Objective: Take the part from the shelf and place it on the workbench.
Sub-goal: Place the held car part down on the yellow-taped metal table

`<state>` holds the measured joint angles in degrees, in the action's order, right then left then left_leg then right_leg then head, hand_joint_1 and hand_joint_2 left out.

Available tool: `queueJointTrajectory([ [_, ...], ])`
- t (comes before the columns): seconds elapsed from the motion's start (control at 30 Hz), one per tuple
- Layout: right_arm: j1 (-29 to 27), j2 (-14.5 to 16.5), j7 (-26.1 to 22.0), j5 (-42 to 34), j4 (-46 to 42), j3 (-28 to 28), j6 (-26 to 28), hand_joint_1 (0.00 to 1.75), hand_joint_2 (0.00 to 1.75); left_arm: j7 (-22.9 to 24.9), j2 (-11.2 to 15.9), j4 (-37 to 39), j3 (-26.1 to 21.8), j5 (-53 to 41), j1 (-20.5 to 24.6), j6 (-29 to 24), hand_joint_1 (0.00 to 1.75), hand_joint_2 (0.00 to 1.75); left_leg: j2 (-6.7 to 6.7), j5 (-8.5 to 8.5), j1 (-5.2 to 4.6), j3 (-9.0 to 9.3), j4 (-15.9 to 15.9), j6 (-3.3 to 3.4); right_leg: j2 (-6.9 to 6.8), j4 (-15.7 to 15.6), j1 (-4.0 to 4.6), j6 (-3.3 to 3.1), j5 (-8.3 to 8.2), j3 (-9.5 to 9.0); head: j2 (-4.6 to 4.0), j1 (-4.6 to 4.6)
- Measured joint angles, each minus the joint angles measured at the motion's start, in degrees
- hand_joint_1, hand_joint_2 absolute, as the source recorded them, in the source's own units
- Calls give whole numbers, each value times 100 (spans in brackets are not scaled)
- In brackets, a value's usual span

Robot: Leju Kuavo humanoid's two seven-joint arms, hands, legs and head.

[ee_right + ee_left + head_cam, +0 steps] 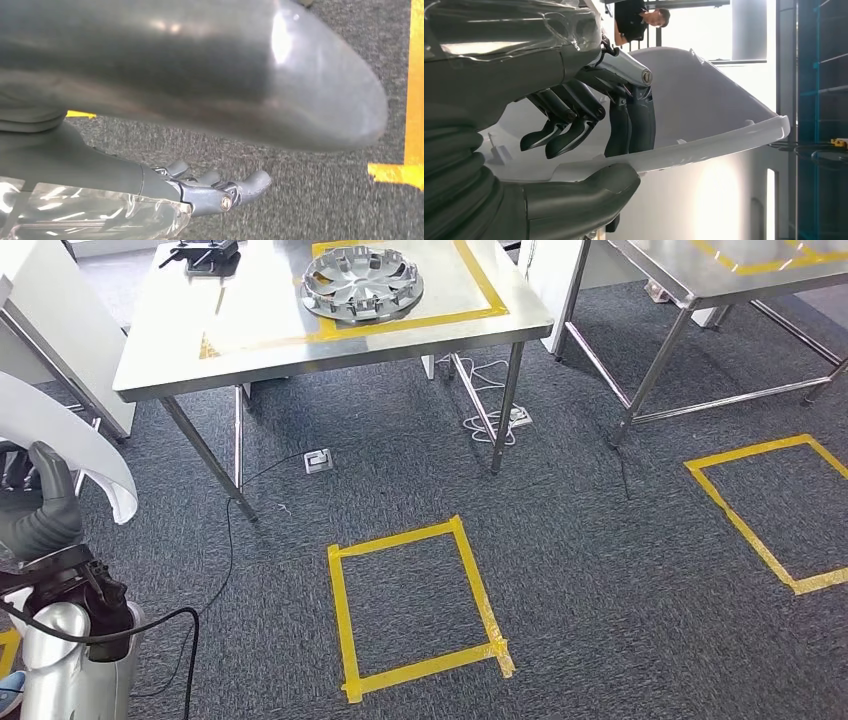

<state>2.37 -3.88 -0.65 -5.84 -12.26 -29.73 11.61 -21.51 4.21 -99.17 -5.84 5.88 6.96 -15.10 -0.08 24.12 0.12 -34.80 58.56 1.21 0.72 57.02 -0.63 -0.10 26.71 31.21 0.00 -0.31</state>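
The left hand [589, 130] grips the curved white plastic panel part [714, 105], thumb under its edge and dark fingers across its inner face, held at the robot's left side, well apart from the stainless steel workbench [260, 350]. That workbench carries a silver wheel cover [362, 284] inside yellow tape. The right hand [215, 192] hangs above grey carpet [310, 200], fingers loosely extended and holding nothing.

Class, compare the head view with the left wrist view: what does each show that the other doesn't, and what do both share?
Head view alone: the steel workbench with a silver wheel cover inside its yellow tape, and taped squares on grey carpet. Left wrist view alone: the hand's dark fingers lying against the part's inner face, thumb under its rim, and a person behind. Both show the left hand holding the white part.
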Motion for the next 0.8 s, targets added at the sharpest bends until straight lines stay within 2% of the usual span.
queueJointTrajectory([
  [0.1,2,9,0,1,0,-2,1,0,0,-1,1,-6,-4,0,5,0,175,175,9,61,-20,100,-140,90,-17,-13,9,81,36,-12,0,2],
  [0.17,9,6,-2,1,0,-2,3,0,0,-3,-3,-15,-8,-1,12,0,175,175,13,37,4,218,-253,150,-31,230,11,105,135,103,0,9],
  [0.2,8,3,-3,1,0,-2,4,0,0,-4,-8,-18,-8,-1,15,0,175,175,17,33,16,259,-289,175,-35,548,4,99,239,284,0,13],
  [0.27,2,2,-3,1,1,-2,4,0,0,-4,-20,-17,-7,-1,18,0,175,175,8,64,6,285,-295,200,-35,1341,-8,105,460,783,0,15],
  [0.3,-5,-1,-3,1,1,-2,4,0,0,-4,-26,-17,-7,0,10,0,175,175,1,87,3,300,-293,199,-35,1608,-18,133,491,990,0,14],
  [0.33,-11,-3,-3,1,2,-2,4,0,0,-4,-31,-17,-8,0,5,0,175,175,-8,114,3,325,-290,191,-36,1649,-31,183,425,1083,0,14],
  [0.37,-15,-9,-3,1,2,-2,4,0,0,-4,-33,-17,-8,0,0,0,175,175,-16,148,6,363,-284,175,-38,1458,-47,246,269,1052,0,14],
  [0.4,-16,-16,-3,1,2,-2,4,0,0,-4,-34,-17,-9,0,-3,0,175,175,-21,193,8,409,-271,154,-45,1076,-65,311,53,914,0,15],
  [0.43,-14,-21,-3,2,2,-2,4,0,0,-4,-34,-17,-9,0,-3,0,175,175,-23,249,1,443,-245,124,-58,650,-76,349,-148,739,0,18],
  [0.47,-11,-26,-3,2,2,-2,4,0,0,-3,-33,-16,-10,0,-2,0,175,175,-24,309,-11,467,-213,90,-66,317,-82,337,-289,586,0,15],
  [0.5,-10,-28,-3,4,2,-2,4,0,0,-2,-32,-16,-10,1,-1,0,175,175,-25,360,-24,479,-186,58,-73,113,-76,296,-357,485,0,15],
  [0.57,-7,-29,-3,7,2,-3,4,0,0,1,-30,-16,-11,1,1,0,175,175,-23,424,-26,489,-165,0,-69,49,-49,171,-341,435,0,9],
  [0.63,-5,-23,-4,9,2,-4,4,0,0,-1,-24,-23,-15,1,3,-4,175,175,-16,495,9,476,-100,-59,-57,37,-67,88,-313,409,0,7],
  [0.67,-4,-23,-6,7,2,-4,4,0,0,-3,-16,-26,-19,2,5,-8,175,175,-12,585,25,400,66,-92,-51,29,-81,50,-298,385,0,3],
  [0.7,-3,-22,-9,4,2,-4,4,0,0,-5,-9,-30,-25,3,6,-15,175,175,-10,714,41,259,344,-125,-45,24,-94,15,-279,359,0,0],
  [0.77,-7,-25,-19,-1,2,-4,4,0,0,-8,1,-30,-45,10,-4,-28,175,175,-7,1001,61,-194,1129,-177,-41,26,-79,-37,-232,315,0,-2],
  [0.8,-13,-24,-24,-2,3,-4,4,0,0,-8,1,-30,-59,13,-13,-34,175,175,-7,1050,68,-398,1425,-192,-38,27,-73,-49,-206,289,0,-3],
])
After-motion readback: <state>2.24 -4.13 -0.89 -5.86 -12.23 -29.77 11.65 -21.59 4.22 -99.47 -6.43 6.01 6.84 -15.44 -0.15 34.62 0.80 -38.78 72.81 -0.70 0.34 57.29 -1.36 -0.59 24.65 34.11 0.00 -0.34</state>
